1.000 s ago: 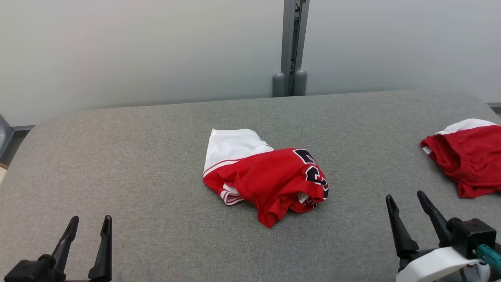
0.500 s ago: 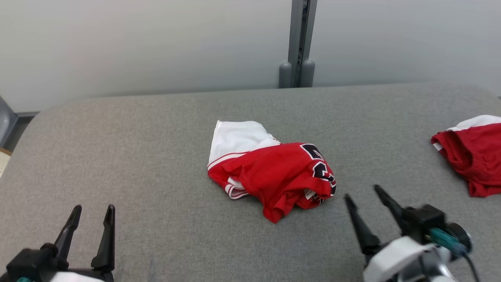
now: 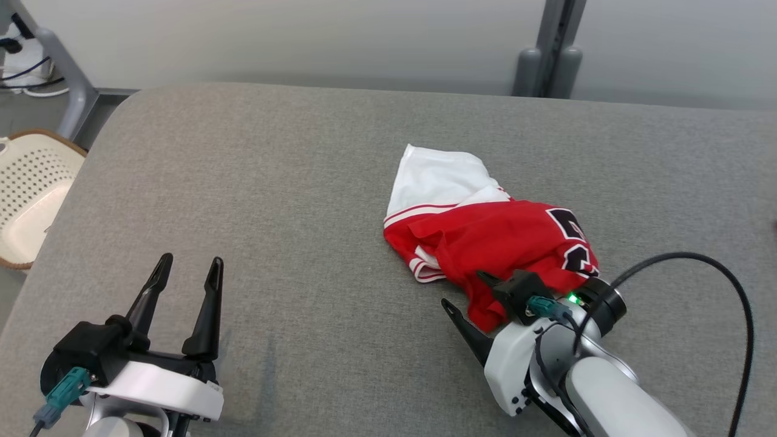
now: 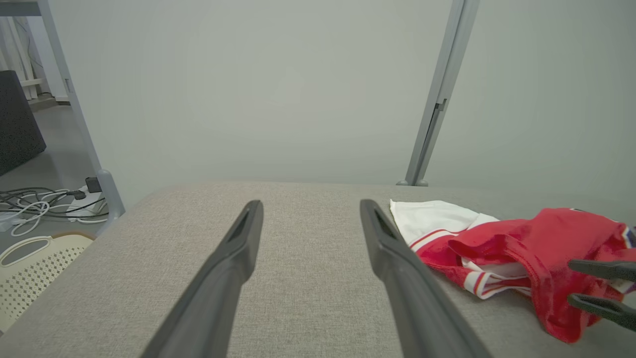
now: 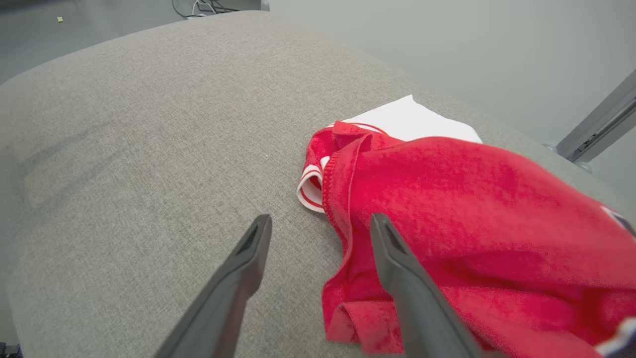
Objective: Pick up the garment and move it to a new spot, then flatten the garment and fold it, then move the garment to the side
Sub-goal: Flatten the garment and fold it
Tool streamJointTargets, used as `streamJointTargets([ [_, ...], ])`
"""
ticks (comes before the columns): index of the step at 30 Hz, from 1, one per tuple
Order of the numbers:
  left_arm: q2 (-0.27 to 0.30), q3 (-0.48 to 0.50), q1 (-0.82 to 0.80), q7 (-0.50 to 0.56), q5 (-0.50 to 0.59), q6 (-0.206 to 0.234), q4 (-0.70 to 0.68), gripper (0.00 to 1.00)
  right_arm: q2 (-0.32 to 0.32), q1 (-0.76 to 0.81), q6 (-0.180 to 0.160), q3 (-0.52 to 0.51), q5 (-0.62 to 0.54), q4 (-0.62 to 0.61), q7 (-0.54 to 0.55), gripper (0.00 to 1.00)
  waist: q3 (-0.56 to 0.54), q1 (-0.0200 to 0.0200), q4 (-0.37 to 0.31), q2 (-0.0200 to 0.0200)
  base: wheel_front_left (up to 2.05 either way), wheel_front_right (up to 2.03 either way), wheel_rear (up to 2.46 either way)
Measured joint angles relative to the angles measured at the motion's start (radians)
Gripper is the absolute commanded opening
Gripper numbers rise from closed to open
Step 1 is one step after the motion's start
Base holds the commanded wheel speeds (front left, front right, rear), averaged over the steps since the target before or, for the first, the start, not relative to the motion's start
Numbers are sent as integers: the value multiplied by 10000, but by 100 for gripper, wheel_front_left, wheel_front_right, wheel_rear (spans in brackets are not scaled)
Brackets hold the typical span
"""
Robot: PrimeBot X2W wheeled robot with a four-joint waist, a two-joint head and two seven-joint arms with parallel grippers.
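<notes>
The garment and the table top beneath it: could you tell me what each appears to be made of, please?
Garment: likely a thin synthetic sports knit, matte red and white; it crumples in soft folds with stitched hems.
Table top: seemingly covered in grey woven fabric, matte; a fine heathered weave shows, and its corners look rounded.

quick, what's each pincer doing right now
left pincer: open, empty
right pincer: open at the garment edge, not gripping it
</notes>
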Motion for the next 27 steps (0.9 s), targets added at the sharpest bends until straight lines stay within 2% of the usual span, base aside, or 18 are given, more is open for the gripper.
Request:
streamJointTargets([
  [7,-209,-65,-470,-274,63,-282,583,100,211,-1273,0,380,-167,2100,-330,100,377,0,555,0,0,0,0],
  [8,-245,-67,-510,-303,73,-313,633,100,280,-1390,0,307,-194,2360,-378,50,412,0,594,0,0,0,0],
  [9,-280,-77,-547,-309,77,-345,669,100,336,-1470,0,267,-192,2589,-445,9,439,0,624,0,0,0,0],
  [10,-301,-71,-561,-316,94,-368,704,100,401,-1524,0,224,-173,2771,-514,0,464,0,635,0,0,0,0],
  [15,-355,29,-565,-395,157,-443,830,100,591,-1631,0,-107,0,2876,-1221,0,531,0,508,0,0,0,0],
  [18,-345,146,-550,-408,209,-449,876,100,608,-1427,0,-698,96,2228,-1657,0,509,0,236,0,0,0,0],
  [23,-299,297,-466,-431,249,-410,798,100,407,-531,0,-2150,63,786,-1762,0,452,0,-186,0,0,0,0],
  [24,-299,297,-466,-431,249,-410,798,100,407,-531,0,-2150,63,786,-1762,0,452,0,-186,0,0,0,0],
  [27,-244,437,-342,-433,276,-370,692,100,268,410,-2,-3557,-263,-523,-1498,0,459,0,-528,0,0,0,0],
])
